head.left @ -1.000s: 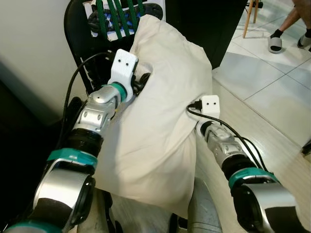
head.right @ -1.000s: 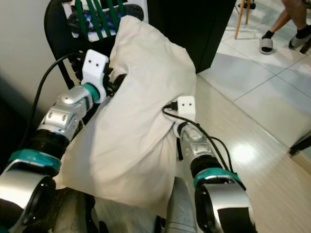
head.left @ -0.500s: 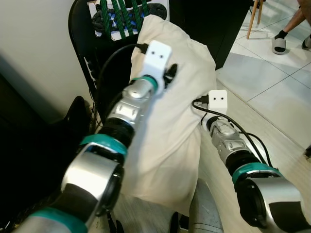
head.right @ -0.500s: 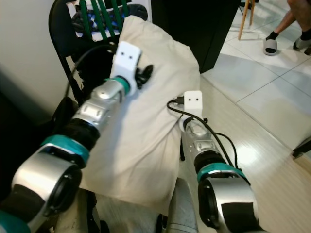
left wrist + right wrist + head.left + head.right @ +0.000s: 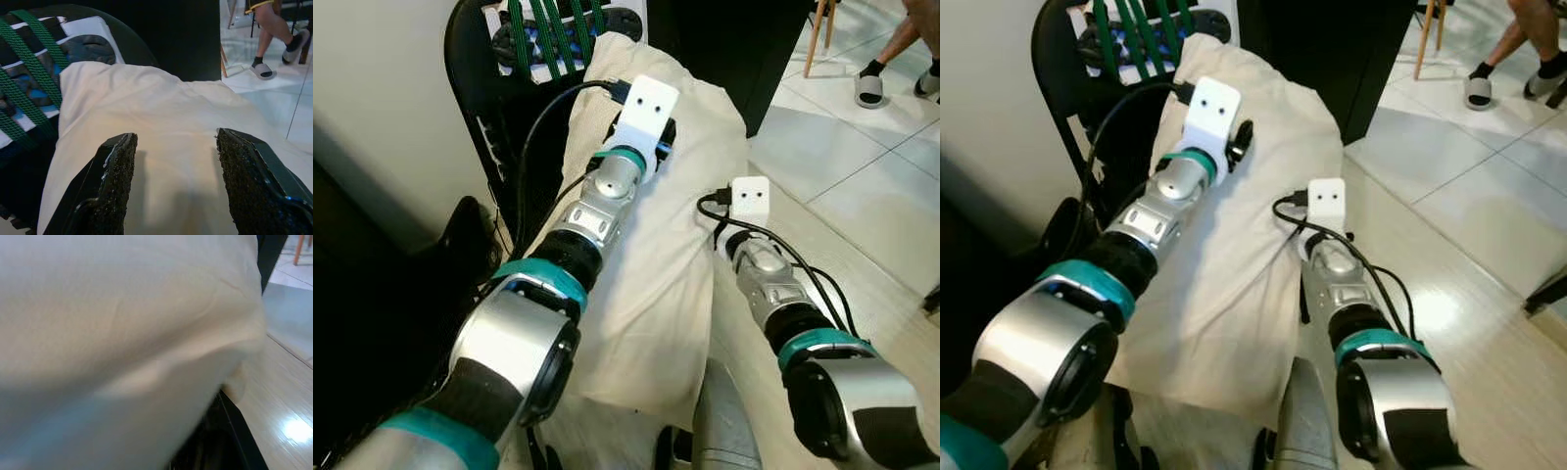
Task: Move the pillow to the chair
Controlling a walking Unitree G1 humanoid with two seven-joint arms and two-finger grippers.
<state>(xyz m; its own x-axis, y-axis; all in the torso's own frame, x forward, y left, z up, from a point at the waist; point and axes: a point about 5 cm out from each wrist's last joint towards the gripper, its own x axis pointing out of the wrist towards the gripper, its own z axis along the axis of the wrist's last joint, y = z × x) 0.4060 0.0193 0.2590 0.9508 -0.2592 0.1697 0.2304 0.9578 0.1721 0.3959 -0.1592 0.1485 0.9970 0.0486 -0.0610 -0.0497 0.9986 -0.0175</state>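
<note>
The black chair (image 5: 480, 88) stands upper left; the cream pillow (image 5: 656, 255) fills mid-frame, leaning against it. The left end effector (image 5: 168, 188), released since a second ago, hovers spread above it. The right end effector's grip cannot be told.

Soft cream cloth pillow (image 5: 656, 264), matt and lightly creased, under brushed silver metal arms (image 5: 597, 211) with teal rubbery rings; the left gripper (image 5: 176, 196) has black fingers (image 5: 115, 186) with a coarse, gritty face; glossy pale tiled floor (image 5: 862, 186) and shiny light wood-look floor (image 5: 1459, 323); black chair (image 5: 484, 117), dull finish
</note>
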